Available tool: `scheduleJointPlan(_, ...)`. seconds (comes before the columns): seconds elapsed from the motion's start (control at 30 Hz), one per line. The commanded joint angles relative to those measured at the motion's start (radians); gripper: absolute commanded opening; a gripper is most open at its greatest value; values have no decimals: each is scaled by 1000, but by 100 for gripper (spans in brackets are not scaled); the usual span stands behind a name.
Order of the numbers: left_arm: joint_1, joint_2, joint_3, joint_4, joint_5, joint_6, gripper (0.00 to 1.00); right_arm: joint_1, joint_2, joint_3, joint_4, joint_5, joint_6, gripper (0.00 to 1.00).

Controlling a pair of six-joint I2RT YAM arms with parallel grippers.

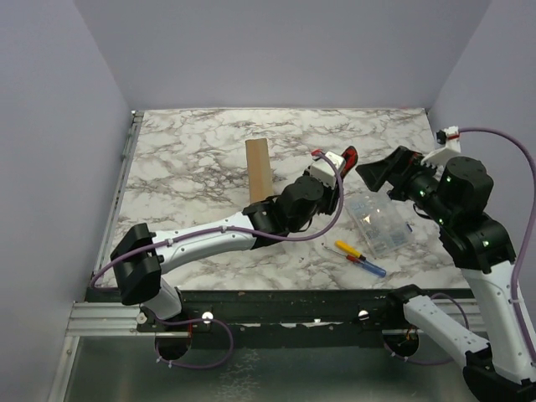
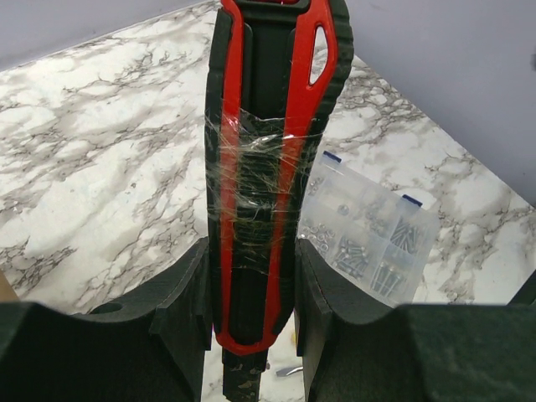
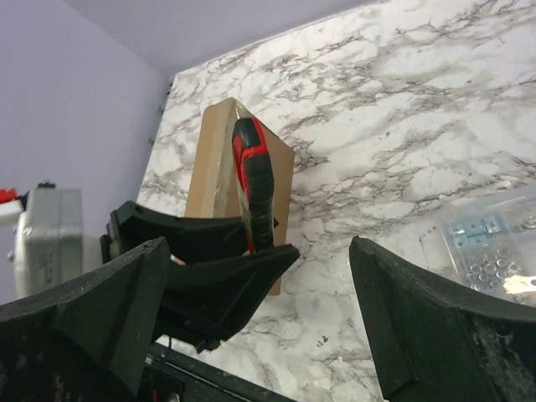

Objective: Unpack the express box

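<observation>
Lavender walls point(image 1: 50, 126) close in a marble bench point(image 1: 184, 151). From overhead, the brown box point(image 1: 258, 170) stands on edge near the bench's middle, touched by neither arm. Right of it, the left end effector point(image 1: 331, 167) carries a red-and-black knife point(image 1: 347, 156). The right end effector point(image 1: 378, 174) hangs just beside it, above a clear plastic case point(image 1: 382, 224). Two small tools point(image 1: 360, 257) lie nearer the front edge.

The left wrist view best shows that end effector clenched on the knife's handle, which is wrapped in clear tape point(image 2: 251, 167), and the screws point(image 2: 352, 251) sorted in the case.

The right wrist view shows its own end effector spread wide, holding nothing, and the box upright behind the knife.
</observation>
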Motion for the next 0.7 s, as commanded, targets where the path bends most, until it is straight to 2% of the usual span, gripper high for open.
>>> scheduleJointPlan(0.0,-7,-82,4,-11,41,5,0,1,87,3,107,-79,-21,99)
scheduleJointPlan(0.1,-7,-91,5,-14,87,11,0,1,131,-23,203,-202,-2,98)
scheduleJointPlan(0.23,-6,-96,10,-25,117,7,0,1,187,-34,263,-257,3,88)
scheduleJointPlan(0.43,-7,-118,31,-57,122,0,0,0,239,-77,364,-360,7,55)
scheduleJointPlan(0.5,-7,-128,36,-69,140,-6,1,1,242,-102,414,-410,-9,36)
scheduleJointPlan(0.53,-7,-136,39,-80,143,-15,12,1,239,-118,452,-453,-27,27)
scheduleJointPlan(0.6,-5,-163,34,-102,159,-35,50,0,215,-156,503,-506,-64,3)
scheduleJointPlan(0.63,0,-179,32,-124,184,-44,65,1,198,-172,522,-518,-76,1)
scheduleJointPlan(0.67,11,-198,30,-144,229,-55,73,1,179,-188,543,-533,-90,1)
